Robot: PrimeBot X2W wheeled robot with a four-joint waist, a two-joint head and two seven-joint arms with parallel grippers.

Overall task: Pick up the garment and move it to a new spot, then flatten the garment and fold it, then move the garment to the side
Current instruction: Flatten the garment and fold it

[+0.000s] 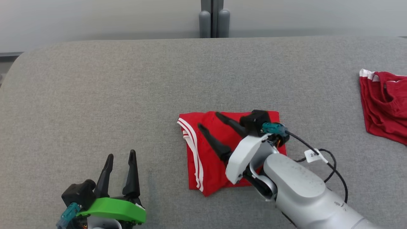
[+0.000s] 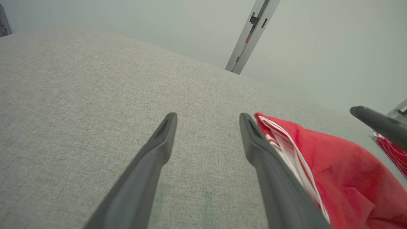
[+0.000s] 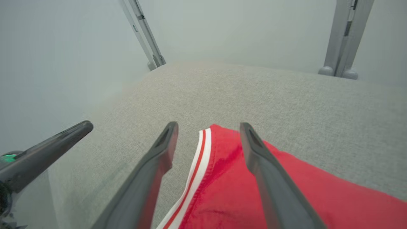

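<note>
Under right hand (image 1: 208, 119): folded garment (image 1: 208, 170) | spread wide, empty | left hand (image 1: 121, 154) likewise apart

Red garment (image 1: 212, 174) with white side stripes, grey fabric surface (image 1: 127, 95), second darker red cloth (image 1: 384, 108), perhaps white-trimmed

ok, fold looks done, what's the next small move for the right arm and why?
Probably draw the open right gripper back to the right, off the folded garment, ready to slide it aside. It lies as a neat folded rectangle, and the jaws stand open over it, holding nothing.
</note>
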